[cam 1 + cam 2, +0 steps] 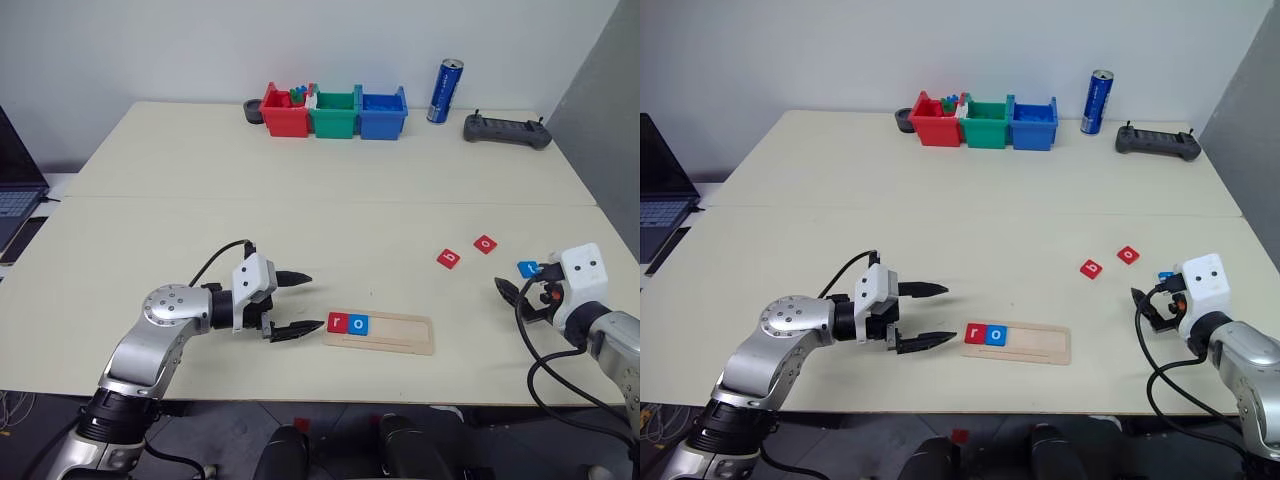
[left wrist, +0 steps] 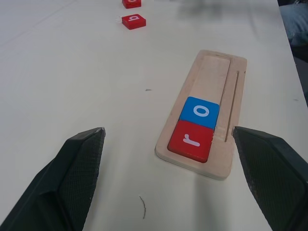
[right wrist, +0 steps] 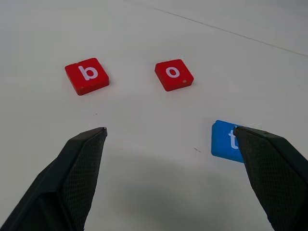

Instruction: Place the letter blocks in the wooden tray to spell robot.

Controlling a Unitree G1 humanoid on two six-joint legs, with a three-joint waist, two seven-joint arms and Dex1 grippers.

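Observation:
The wooden tray [image 1: 405, 334] lies near the table's front edge. A red "r" block [image 1: 336, 322] and a blue "o" block [image 1: 359, 324] sit side by side at its left end. My left gripper [image 1: 315, 300] hovers open just left of the tray, pointing at it, with nothing between its fingers. To the right on the table lie a red "b" block [image 3: 87, 75], a red "o" block [image 3: 173, 74] and a blue "t" block [image 3: 227, 140]. My right gripper [image 3: 169, 130] is open and empty just short of them, with the "t" beside one fingertip.
Red [image 1: 285, 112], green [image 1: 334, 114] and blue [image 1: 382, 113] bins stand in a row at the table's far edge. A blue can [image 1: 445, 91] and a black controller [image 1: 506, 130] stand to their right. A laptop [image 1: 15, 195] sits off the left side.

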